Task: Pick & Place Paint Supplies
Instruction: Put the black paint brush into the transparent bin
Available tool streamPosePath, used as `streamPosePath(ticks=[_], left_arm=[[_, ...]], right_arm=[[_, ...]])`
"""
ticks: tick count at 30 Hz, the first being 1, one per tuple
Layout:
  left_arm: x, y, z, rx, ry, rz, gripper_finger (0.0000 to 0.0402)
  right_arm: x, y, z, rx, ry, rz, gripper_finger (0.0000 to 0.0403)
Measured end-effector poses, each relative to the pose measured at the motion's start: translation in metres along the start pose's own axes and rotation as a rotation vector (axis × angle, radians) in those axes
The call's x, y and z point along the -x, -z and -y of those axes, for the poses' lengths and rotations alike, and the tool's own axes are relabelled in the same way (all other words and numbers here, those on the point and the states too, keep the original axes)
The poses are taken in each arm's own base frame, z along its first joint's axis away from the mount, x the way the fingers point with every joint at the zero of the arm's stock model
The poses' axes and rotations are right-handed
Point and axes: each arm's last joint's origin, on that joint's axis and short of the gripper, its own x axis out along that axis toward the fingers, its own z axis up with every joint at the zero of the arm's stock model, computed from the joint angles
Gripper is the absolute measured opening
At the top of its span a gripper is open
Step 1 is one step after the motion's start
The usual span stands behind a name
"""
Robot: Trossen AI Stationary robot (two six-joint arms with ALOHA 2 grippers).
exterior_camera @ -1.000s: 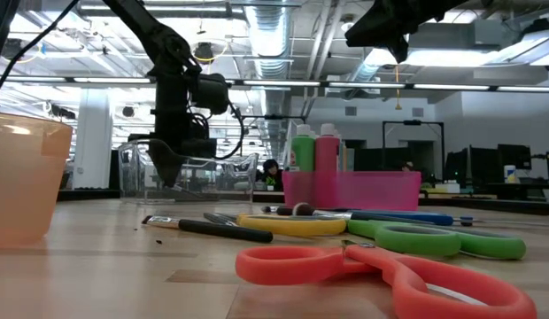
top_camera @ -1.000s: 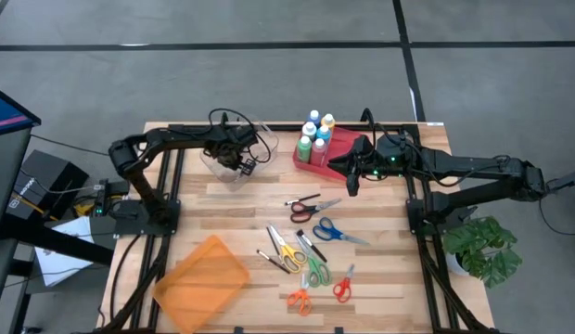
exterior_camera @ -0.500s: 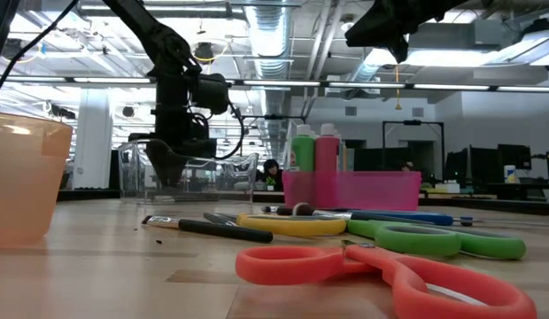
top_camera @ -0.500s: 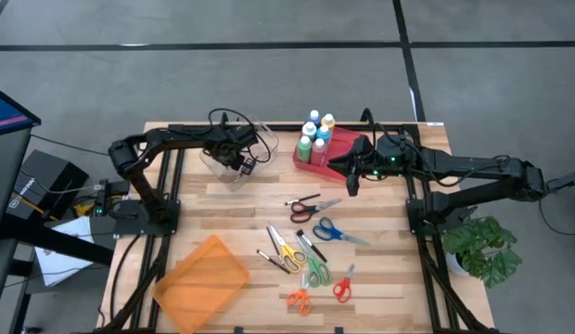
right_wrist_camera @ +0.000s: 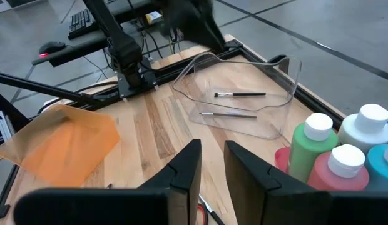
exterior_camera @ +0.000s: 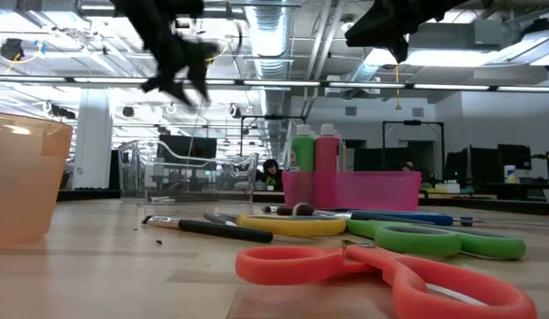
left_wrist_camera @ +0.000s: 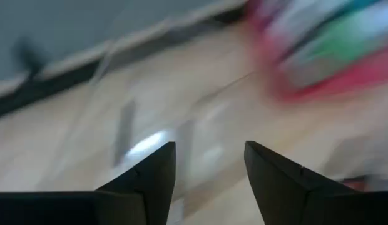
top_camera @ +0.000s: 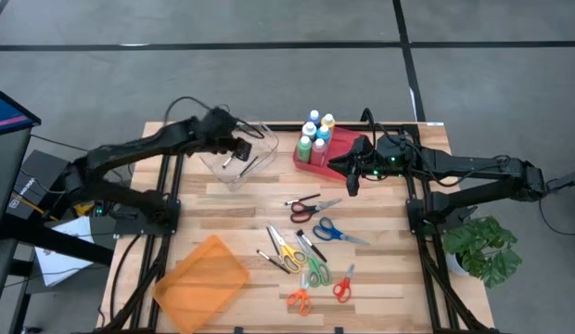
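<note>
Item: my left gripper [top_camera: 239,148], fingers apart and empty, upper centre-left of the high view, above the clear bin [top_camera: 260,136]. Contents: two paintbrushes [right_wrist_camera: 239,94].

Item: my right gripper [top_camera: 347,176], fingers nearly together, holding nothing, just right of the red tray [top_camera: 311,165]. Contents: paint bottles [top_camera: 314,136], upright, upper centre.

Item: scissors [top_camera: 312,206], scattered lower centre; orange bin [top_camera: 201,283], lower left.

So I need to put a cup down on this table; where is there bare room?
Bare wood lies between the clear bin and the orange bin, and right of the scissors pile toward the table edge. It is crowded around the scissors and at the red tray of paint bottles.
</note>
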Motion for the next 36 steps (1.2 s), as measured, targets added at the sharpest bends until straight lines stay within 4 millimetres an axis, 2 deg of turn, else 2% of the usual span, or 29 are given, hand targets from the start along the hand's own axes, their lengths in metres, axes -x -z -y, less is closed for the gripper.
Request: streamPosePath(ticks=[5, 7, 10, 16, 21, 29, 36], left_arm=[[0.043, -0.009, 0.032, -0.042, 0.244, 0.289, 0.0173], [0.050, -0.009, 0.047, -0.068, 0.297, 0.369, 0.0168], [0.045, -0.004, 0.068, -0.107, 0.309, 0.424, 0.0165], [-0.002, 0.022, 0.102, -0.232, 0.330, 0.269, 0.0165], [-0.048, 0.050, 0.120, -0.332, 0.377, 0.078, 0.0166], [-0.098, 0.083, 0.128, -0.423, 0.322, -0.072, 0.0166], [-0.123, 0.102, 0.130, -0.451, 0.326, -0.156, 0.0165]], right_arm=[[0.000, 0.000, 0.000, 0.000, 0.000, 0.000, 0.0068], [0.000, 0.000, 0.000, 0.000, 0.000, 0.000, 0.0068], [0.000, 0.000, 0.000, 0.000, -0.001, 0.000, 0.0068], [0.000, 0.000, -0.001, 0.001, -0.008, -0.002, 0.0068], [0.000, 0.001, -0.002, 0.003, -0.011, -0.008, 0.0068], [0.000, 0.002, -0.001, 0.004, -0.007, -0.023, 0.0068], [0.000, 0.003, -0.001, 0.005, -0.006, -0.027, 0.0068]])
